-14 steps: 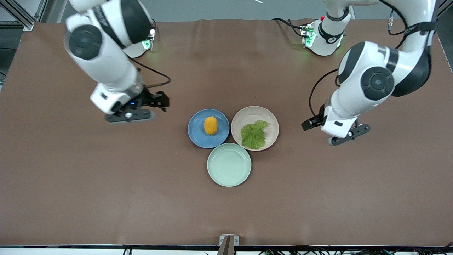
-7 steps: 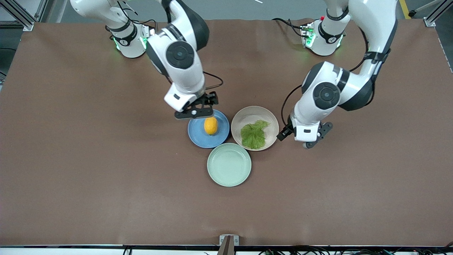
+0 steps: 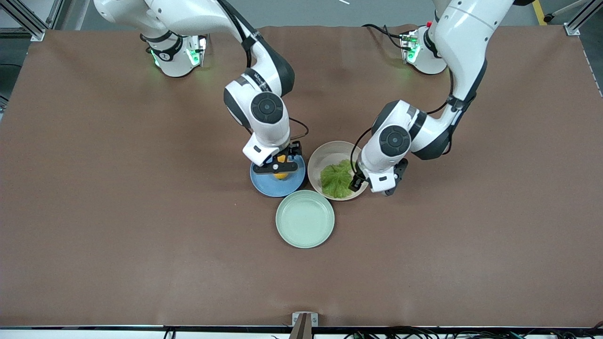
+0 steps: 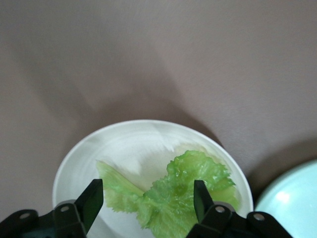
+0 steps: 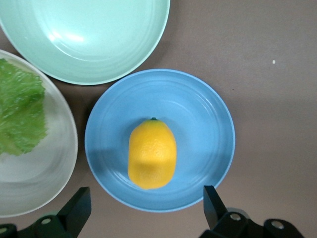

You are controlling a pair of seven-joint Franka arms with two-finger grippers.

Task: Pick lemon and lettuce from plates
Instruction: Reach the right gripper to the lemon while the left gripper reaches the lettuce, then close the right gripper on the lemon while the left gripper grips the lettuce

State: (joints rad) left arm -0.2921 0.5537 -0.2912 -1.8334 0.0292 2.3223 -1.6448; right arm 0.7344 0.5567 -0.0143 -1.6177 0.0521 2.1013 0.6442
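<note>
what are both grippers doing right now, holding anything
Left gripper: open over the lettuce, holding nothing.
Right gripper: open over the lemon, holding nothing.

Yellow-orange lemon (image 5: pixel 152 154) lying on blue plate (image 5: pixel 208 124); crinkled green lettuce (image 4: pixel 181 198) flat on adjacent cream plate (image 4: pixel 124 136).

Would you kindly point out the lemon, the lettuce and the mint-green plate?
lemon (image 5: pixel 152 154), right wrist view, middle of its skin.
lettuce (image 3: pixel 335 179), front view, centre of the leaf.
mint-green plate (image 3: pixel 305 219), front view, bare middle.
</note>
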